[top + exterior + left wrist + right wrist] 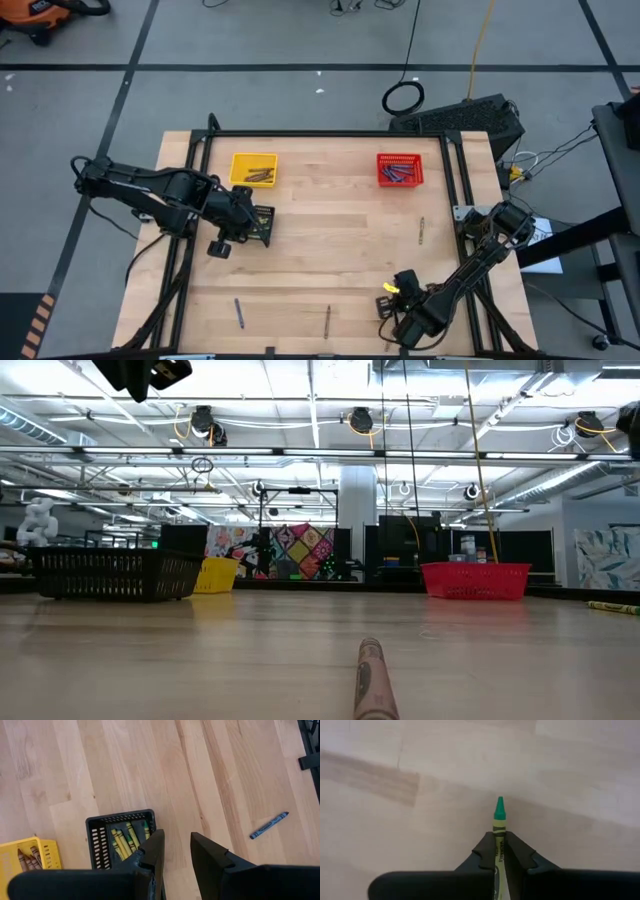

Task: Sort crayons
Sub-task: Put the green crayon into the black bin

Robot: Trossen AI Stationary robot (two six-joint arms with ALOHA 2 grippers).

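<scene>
The right gripper sits low over the near right part of the pale wooden tabletop, its jaws pressed together on a thin yellow-green crayon with a green tip; the tip pokes out past the fingers toward the wood. From above, the same gripper shows a spot of yellow at its end.

The left gripper hangs over the left side of the tabletop, just beside the small black mesh basket, jaws spread with nothing between them. That basket holds several yellow-green crayons (lying packed together, roughly side by side).

At the far edge stand the small yellow mesh basket, with brown crayons in it, and the small red mesh basket, with blue-grey crayons in it.

Loose crayons lie elsewhere on the wood: a blue-grey one near the front left, a brown one near the front middle, and a yellow-green one toward the right edge, all well apart from each other.
</scene>
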